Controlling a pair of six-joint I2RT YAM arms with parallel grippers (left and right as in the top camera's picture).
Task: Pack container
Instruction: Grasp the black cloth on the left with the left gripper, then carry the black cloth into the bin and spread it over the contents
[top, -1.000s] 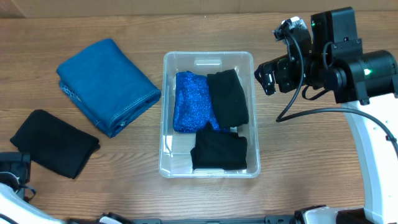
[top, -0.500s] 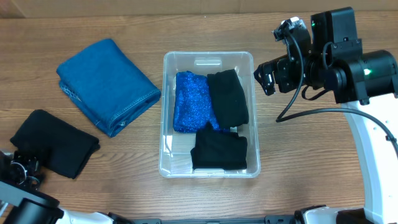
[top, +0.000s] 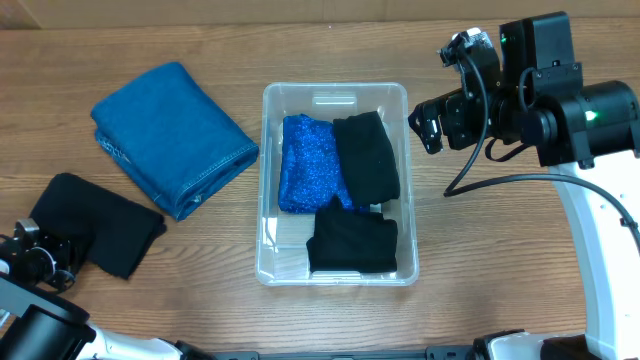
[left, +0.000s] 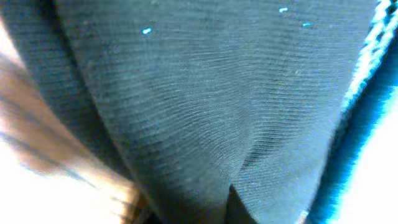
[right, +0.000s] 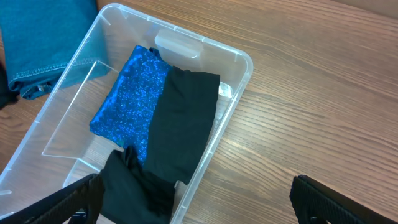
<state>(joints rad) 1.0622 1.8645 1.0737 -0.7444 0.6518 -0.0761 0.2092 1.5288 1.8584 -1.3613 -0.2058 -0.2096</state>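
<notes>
- At the counter's (top: 500, 250) near-left edge: left tool (top: 55, 252) hard against the near corner of the folded black cloth (top: 100, 232); clamped (wrist view filled with dark knit, fingertips closed on it at the bottom edge).
- Just beyond: long axis of that cloth slanting from far-left to near-right, with folded denim (top: 170, 135) farther back, its near edge touching or just beside the cloth.
- Farther right, well apart from the left tool: the container (top: 265, 180), long axis near-to-far, already holding a blue sparkly cloth (top: 308, 165) and two black pieces.
- Likely carry: rightward and slightly away, with the left arm plainly nearer the cloth.
- Farthest: right tool (top: 428, 122) hanging beside the container's far-right corner, spread wide and gripping nothing.
</notes>
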